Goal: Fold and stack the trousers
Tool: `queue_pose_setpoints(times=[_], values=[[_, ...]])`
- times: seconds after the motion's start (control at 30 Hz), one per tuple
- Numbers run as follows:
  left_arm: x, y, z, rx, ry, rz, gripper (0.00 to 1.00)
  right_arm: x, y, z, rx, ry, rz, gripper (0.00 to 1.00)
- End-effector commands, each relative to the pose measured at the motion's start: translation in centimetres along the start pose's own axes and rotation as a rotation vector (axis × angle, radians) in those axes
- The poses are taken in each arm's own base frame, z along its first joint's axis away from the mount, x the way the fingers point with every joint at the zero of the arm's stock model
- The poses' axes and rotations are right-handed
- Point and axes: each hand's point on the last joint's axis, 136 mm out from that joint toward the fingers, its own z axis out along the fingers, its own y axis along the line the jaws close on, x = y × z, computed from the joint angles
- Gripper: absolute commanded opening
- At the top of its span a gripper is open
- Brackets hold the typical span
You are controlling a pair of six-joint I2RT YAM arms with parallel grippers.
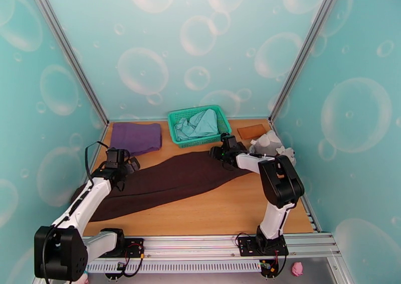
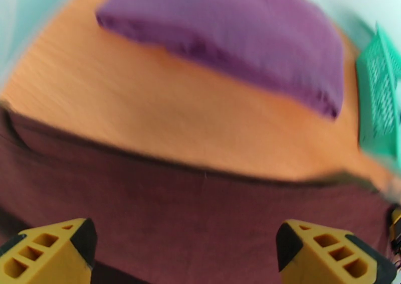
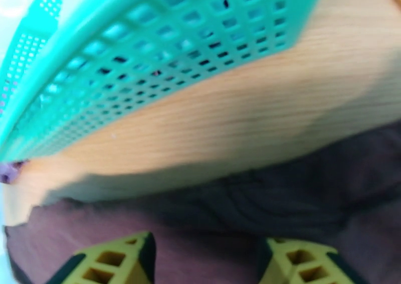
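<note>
While the trousers [image 1: 170,182] are lying flat, slanting from the bench's [image 1: 225,209] near-left corner toward mid-right, the left fingers [image 2: 50,252] are hovering wide apart over their far edge with nothing between them. Meanwhile the right fingers [image 3: 295,262] are sitting partly apart over the right end, just beside the basket [image 1: 200,139], not visibly pinching cloth. My guess is both are lining up for a fold, with the purple cloth [image 1: 135,137] marking the stack spot at far-left.

Site: robot test cell, lab-type. Evidence: printed teal bubble backdrop panels [image 1: 150,54] on three sides, joined by bare aluminium posts [image 1: 65,49]. Wooden table [image 1: 225,209] fronted by slotted aluminium rail [image 1: 200,242]. Left arm [image 1: 85,199] and right arm [image 1: 275,179], white-and-black, bolted to rail on black plates [image 1: 260,247], wiring [image 1: 133,262] exposed at bases. Table stock: green mesh basket [image 1: 183,117], folded purple cloth [image 1: 135,137], brown trousers [image 1: 170,179] laid out.
</note>
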Motion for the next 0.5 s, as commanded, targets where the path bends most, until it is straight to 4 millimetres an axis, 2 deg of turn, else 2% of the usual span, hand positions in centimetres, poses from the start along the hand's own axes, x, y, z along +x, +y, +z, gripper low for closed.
queue_pose_setpoints(times=[0.0, 0.13, 0.2, 0.27, 0.33, 0.4, 0.47], values=[[2.2, 0.1, -0.8, 0.012, 0.039, -0.05, 1.0, -2.5, 8.5, -5.1, -0.074, -0.22, -0.313, 0.61], [1.0, -0.2, -3.5, 0.117, -0.006, -0.119, 0.99, 1.4, 17.7, -8.7, -0.305, -0.302, -0.569, 0.64], [0.7, 0.2, -5.1, 0.129, 0.042, -0.205, 0.99, 5.3, 21.8, -9.7, -0.443, -0.3, -0.703, 0.63], [0.5, 0.9, -6.5, 0.101, 0.086, -0.235, 0.99, 8.8, 24.8, -10.1, -0.514, -0.296, -0.81, 0.59], [-1.2, 0.8, -8.9, 0.099, 0.054, -0.207, 0.99, 12.1, 27.6, -10.4, -0.581, -0.292, -0.902, 0.55], [-3.1, 2.0, -11.2, 0.064, -0.024, -0.206, 0.99, 15.0, 30.2, -10.4, -0.636, -0.284, -0.975, 0.52], [-5.0, 3.7, -13.3, 0.034, -0.111, -0.239, 1.0, 16.8, 32.2, -10.5, -0.678, -0.293, -1.014, 0.53]])
